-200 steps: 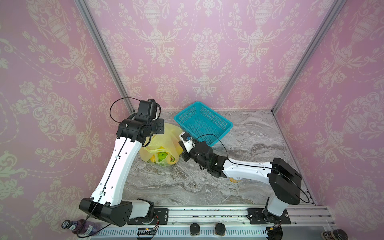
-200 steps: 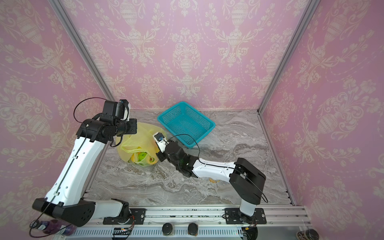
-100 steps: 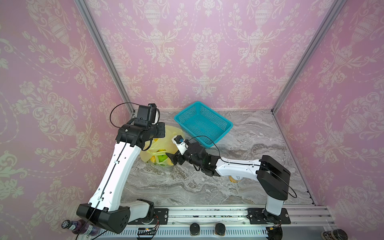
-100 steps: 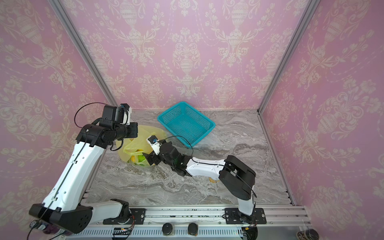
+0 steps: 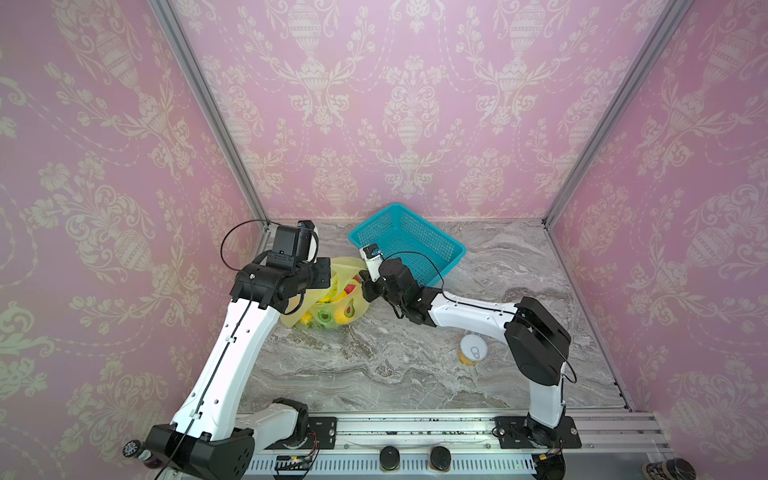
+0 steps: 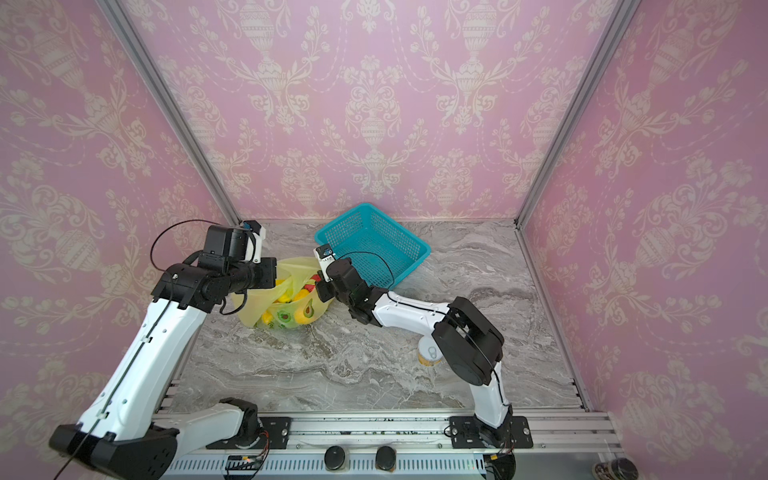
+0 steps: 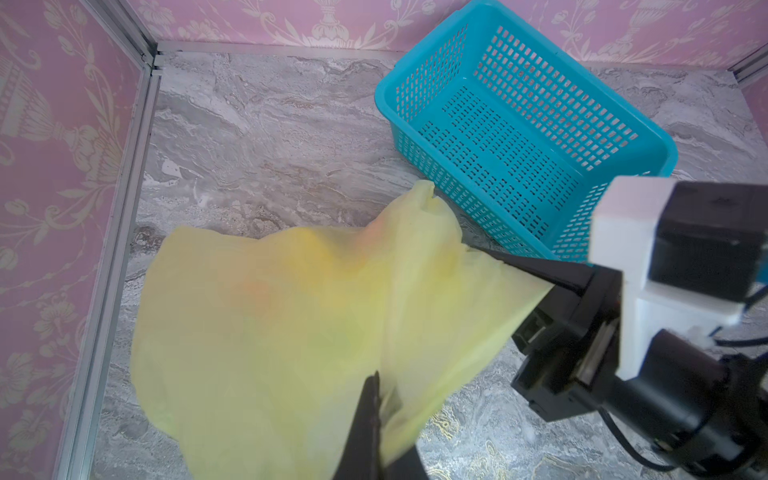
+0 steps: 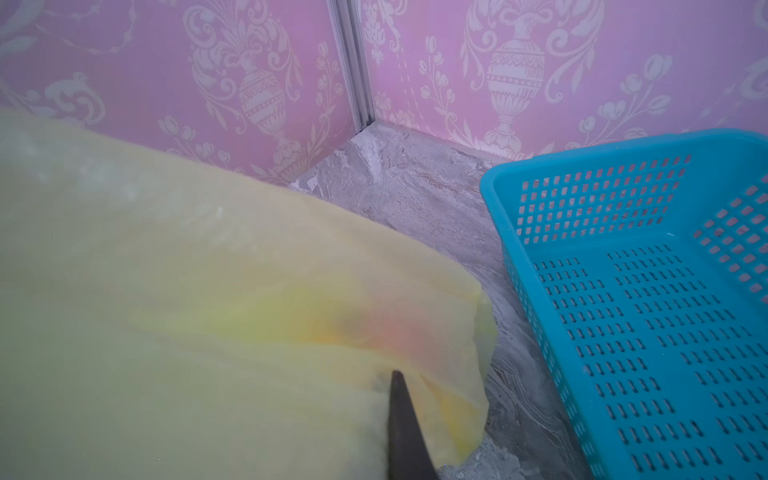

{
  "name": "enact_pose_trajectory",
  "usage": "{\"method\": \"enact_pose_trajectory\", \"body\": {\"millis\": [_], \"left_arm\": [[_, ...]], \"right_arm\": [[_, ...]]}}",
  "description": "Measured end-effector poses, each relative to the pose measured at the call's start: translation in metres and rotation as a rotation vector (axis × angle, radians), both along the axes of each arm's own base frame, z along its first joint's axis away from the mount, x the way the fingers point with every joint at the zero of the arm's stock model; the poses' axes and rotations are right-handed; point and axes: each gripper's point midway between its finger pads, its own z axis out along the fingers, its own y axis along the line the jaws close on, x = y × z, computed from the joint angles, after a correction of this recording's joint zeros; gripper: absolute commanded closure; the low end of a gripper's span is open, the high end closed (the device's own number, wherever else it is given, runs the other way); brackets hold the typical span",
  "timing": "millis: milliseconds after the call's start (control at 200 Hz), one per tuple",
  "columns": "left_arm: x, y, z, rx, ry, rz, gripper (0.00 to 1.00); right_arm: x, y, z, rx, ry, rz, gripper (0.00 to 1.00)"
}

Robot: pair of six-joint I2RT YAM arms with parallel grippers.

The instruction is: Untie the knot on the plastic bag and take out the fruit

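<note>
The bag is held on the counter beside the basket, its thin film clamped by left fingers and right fingers. Soft, slippery, tear-prone; rim edges are best gripped.

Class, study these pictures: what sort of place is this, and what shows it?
Likely a robot test booth, not a home: wallpapered panels in aluminium posts, a marble-patterned tabletop, and a left arm and right arm bolted to a front rail.
</note>
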Motion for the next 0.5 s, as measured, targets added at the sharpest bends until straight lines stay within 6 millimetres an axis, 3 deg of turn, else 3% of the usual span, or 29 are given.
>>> {"method": "enact_pose_trajectory", "body": {"millis": [205,240,305,375,500], "left_arm": [[-0.006,-0.003,-0.004,-0.013,-0.014,-0.026,1.0],[-0.006,-0.004,-0.004,-0.017,-0.018,-0.029,1.0],[-0.006,-0.006,-0.004,-0.024,-0.025,-0.035,1.0],[-0.01,-0.003,-0.005,-0.023,-0.029,-0.03,1.0],[-0.014,-0.004,-0.007,-0.031,-0.038,-0.036,1.0]], "right_arm": [[0.017,-0.016,0.022,0.09,0.008,0.067,1.0],[0.018,-0.015,0.023,0.1,0.021,0.089,0.91],[0.022,-0.016,0.023,0.112,0.045,0.117,0.66],[0.033,-0.027,0.021,0.11,0.067,0.102,0.44],[0.041,-0.052,0.006,0.08,0.093,0.056,0.25]]}}
